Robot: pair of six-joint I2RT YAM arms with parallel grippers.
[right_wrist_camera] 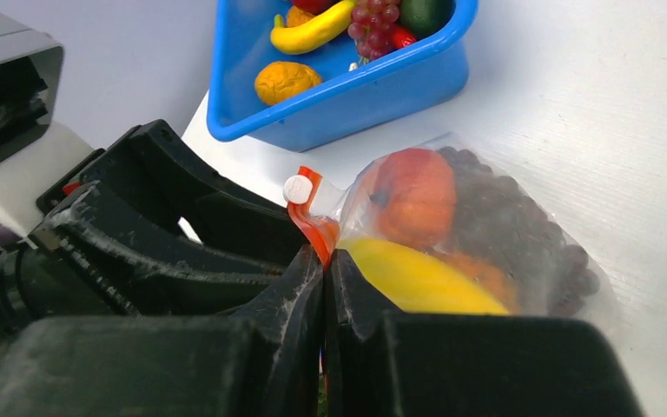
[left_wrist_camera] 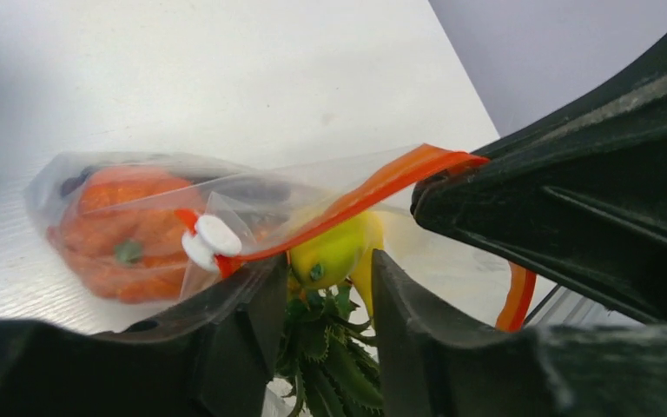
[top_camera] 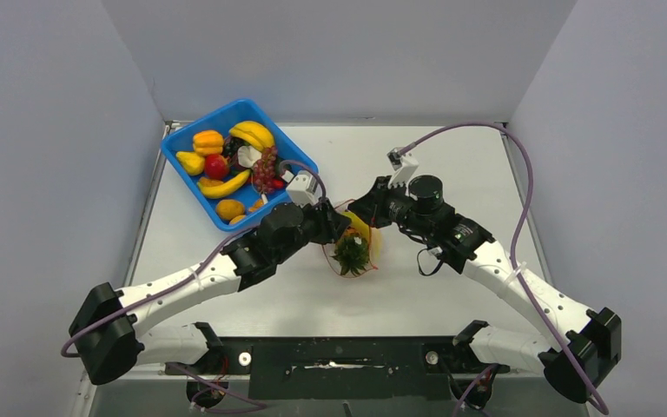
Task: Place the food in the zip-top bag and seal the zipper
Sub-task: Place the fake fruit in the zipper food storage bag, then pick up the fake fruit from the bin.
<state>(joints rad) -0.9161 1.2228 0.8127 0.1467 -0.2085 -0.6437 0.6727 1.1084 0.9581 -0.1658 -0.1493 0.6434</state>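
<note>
Right wrist view: right pincer [right_wrist_camera: 323, 261] pinches zipper [right_wrist_camera: 315, 228], left pincer [left_wrist_camera: 328, 274] parted; bag [right_wrist_camera: 530, 234] stretches away.

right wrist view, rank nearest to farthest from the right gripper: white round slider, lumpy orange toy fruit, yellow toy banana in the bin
1. white round slider, just above the right gripper
2. lumpy orange toy fruit, near side of the blue plastic bin
3. yellow toy banana, deeper in the bin

A robotics lab cell — plain grey walls [top_camera: 52, 130] close round a white table [top_camera: 452, 165] bearing robot arms [top_camera: 182, 282]
</note>
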